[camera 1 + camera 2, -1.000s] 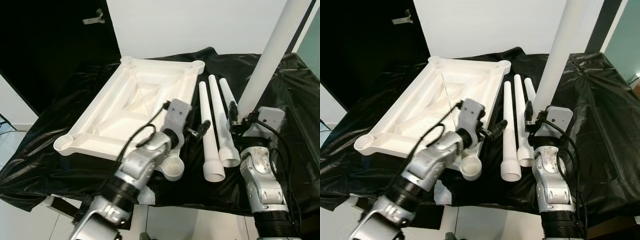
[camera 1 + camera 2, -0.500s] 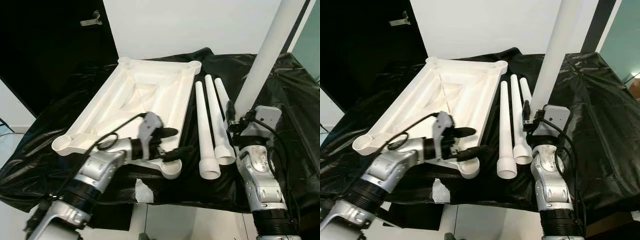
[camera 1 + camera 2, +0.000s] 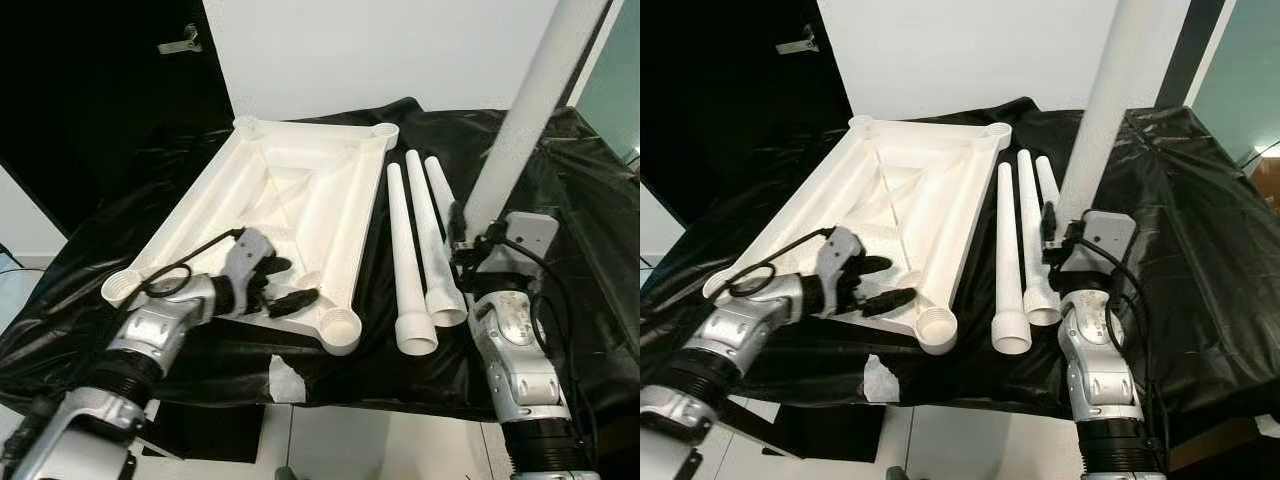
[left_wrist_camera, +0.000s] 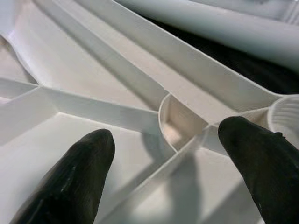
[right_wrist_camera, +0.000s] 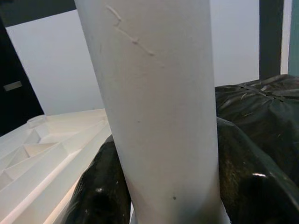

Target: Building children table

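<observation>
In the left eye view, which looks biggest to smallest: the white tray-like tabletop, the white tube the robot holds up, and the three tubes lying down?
1. Tabletop.
2. Held tube, though nearness may inflate it.
3. Lying tubes: the three look alike, so I won't rank them.

Head eyes look down (shared tabletop (image 3: pixel 300 190)); wrist cameras sit close.

Left gripper (image 3: pixel 283 284) is reaching forward low with fingers spread apart, right gripper (image 3: pixel 462 233) is pointing forward with fingers clamping, forearm reaching forward.
</observation>
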{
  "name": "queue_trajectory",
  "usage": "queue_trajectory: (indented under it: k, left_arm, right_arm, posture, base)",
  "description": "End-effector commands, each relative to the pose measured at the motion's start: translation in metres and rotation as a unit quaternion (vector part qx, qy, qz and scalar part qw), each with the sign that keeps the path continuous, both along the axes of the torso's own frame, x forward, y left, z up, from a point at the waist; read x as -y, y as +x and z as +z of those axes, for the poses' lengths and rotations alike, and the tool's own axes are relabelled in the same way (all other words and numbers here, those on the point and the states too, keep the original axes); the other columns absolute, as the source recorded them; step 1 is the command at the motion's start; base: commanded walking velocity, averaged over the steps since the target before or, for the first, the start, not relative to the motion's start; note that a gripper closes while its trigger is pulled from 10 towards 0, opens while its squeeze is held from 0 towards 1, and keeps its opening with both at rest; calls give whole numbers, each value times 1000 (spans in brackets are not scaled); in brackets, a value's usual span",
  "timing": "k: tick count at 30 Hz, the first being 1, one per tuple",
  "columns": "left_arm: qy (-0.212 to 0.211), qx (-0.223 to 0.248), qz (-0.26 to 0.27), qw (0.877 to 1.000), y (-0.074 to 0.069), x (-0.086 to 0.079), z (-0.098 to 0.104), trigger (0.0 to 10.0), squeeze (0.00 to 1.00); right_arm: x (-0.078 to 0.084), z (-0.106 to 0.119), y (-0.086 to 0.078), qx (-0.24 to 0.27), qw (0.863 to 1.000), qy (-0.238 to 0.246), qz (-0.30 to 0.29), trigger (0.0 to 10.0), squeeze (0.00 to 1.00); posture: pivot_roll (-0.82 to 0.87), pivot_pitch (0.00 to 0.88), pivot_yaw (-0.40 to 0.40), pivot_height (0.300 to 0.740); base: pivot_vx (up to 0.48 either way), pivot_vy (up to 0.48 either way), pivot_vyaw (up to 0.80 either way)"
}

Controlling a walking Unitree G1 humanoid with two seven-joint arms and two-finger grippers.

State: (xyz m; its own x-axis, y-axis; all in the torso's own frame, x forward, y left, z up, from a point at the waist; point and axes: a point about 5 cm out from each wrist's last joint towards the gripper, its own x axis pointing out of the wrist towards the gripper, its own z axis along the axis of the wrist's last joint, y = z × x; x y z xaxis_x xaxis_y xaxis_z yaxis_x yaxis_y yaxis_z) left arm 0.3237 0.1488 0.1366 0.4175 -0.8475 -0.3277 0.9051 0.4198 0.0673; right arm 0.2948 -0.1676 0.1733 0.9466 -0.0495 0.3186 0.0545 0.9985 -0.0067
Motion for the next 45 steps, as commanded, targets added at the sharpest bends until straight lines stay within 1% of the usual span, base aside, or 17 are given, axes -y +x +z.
queue_trajectory:
  k: [1,6,9,13,14,15,17,21,23,25,27,35,39,41,42,44,45]
  left_arm:
    - [13,-51,-169,984,-15,-3,3,10000,0]
    - [11,-53,-172,984,-14,-9,6,10000,31]
    - [-57,-71,-217,972,-27,-15,21,10000,51]
    - [-84,-77,-235,965,-33,-16,25,10000,59]
    - [-100,-84,-250,959,-38,-18,27,10000,133]
    - [-100,-84,-250,959,-38,-18,27,10000,133]
    - [-93,-97,-272,953,-48,-27,26,10000,255]
    - [-89,-99,-275,952,-49,-29,26,10000,239]
    - [-43,-80,-245,965,-42,-24,9,10000,220]
    - [-43,-80,-245,965,-42,-24,9,10000,220]
    - [-10,-49,-207,977,-32,-17,-2,10000,224]
    - [34,-5,-134,990,-10,-9,-8,10000,227]
    - [28,0,-119,992,-6,-8,-6,10000,224]
    - [64,6,-95,993,1,-13,-10,10000,220]
    - [64,6,-95,993,1,-13,-10,10000,220]
    - [130,-11,-109,985,-2,-24,-23,10000,220]
    - [130,-11,-109,985,-2,-24,-23,10000,220]
  right_arm:
    - [0,2,-1,4,1000,4,-1,10000,0]
    - [1,2,-1,4,1000,4,-2,10000,0]
    - [1,0,-3,1,1000,5,-6,10000,0]
    - [1,-1,-4,0,1000,5,-7,10000,0]
    - [1,-2,-4,-1,1000,5,-8,10000,0]
    - [1,-2,-4,-1,1000,5,-8,10000,0]
    - [1,-1,-2,-1,1000,5,-7,10000,0]
    - [1,-1,-2,-1,1000,5,-6,10000,0]
    - [-2,-1,0,-1,1000,7,-2,10000,0]
    - [-2,-1,0,-1,1000,7,-2,10000,0]
    - [-3,-1,0,0,1000,8,0,10000,0]
    - [1,0,-2,2,1000,4,-3,10000,0]
    - [2,0,-2,2,1000,4,-4,10000,0]
    - [2,1,-2,2,1000,3,-4,10000,0]
    - [2,1,-2,2,1000,3,-4,10000,0]
    - [1,1,-2,2,1000,3,-3,10000,0]
    - [1,1,-2,2,1000,3,-3,10000,0]
  posture:
    - [-113,21,70,740]
    - [-115,23,71,740]
    - [-120,27,75,740]
    - [-120,27,75,740]
    - [-119,27,74,740]
    - [-119,27,74,740]
    - [-105,26,72,740]
    - [-105,26,72,740]
    - [-98,24,71,740]
    - [-98,24,71,740]
    - [-105,21,68,740]
    - [-122,19,66,740]
    - [-125,19,65,740]
    - [-126,18,63,740]
    - [-126,18,63,740]
    - [-126,14,60,740]
    - [-126,14,60,740]
  base:
    - [0,0,0]
    - [0,0,0]
    - [0,0,0]
    - [0,0,0]
    - [0,0,0]
    - [0,0,0]
    - [0,0,0]
    - [0,0,0]
    - [0,0,0]
    - [0,0,0]
    - [0,0,0]
    - [0,0,0]
    - [0,0,0]
    - [0,0,0]
    - [0,0,0]
    - [0,0,0]
    - [0,0,0]
